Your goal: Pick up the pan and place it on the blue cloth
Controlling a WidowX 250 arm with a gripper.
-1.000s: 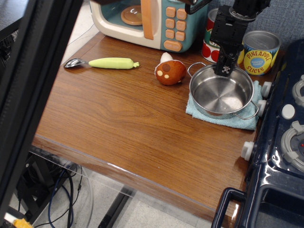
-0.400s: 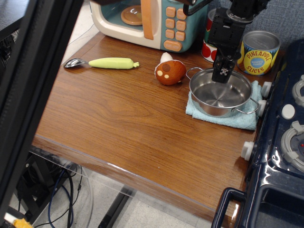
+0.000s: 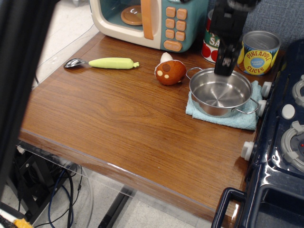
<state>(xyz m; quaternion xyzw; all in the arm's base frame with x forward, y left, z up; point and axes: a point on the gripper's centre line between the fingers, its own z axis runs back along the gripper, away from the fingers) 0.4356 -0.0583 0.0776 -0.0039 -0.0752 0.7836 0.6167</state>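
The pan [image 3: 219,95], a shiny steel pot with two wire loop handles, sits upright on the blue cloth [image 3: 237,121] at the right of the wooden table. The cloth shows around its front and sides. My gripper [image 3: 223,71] hangs just above the pan's back rim, pointing down. Its fingers look slightly parted, hold nothing and do not touch the pan.
A brown mushroom toy [image 3: 169,71] lies just left of the pan. Two tin cans [image 3: 259,54] stand behind it. A toy microwave [image 3: 152,21] is at the back, a green-handled spoon [image 3: 111,62] at the far left, and a dark blue toy stove [image 3: 285,142] on the right.
The pan has settled on the cloth. My gripper has let go of its back rim and risen a little above it.
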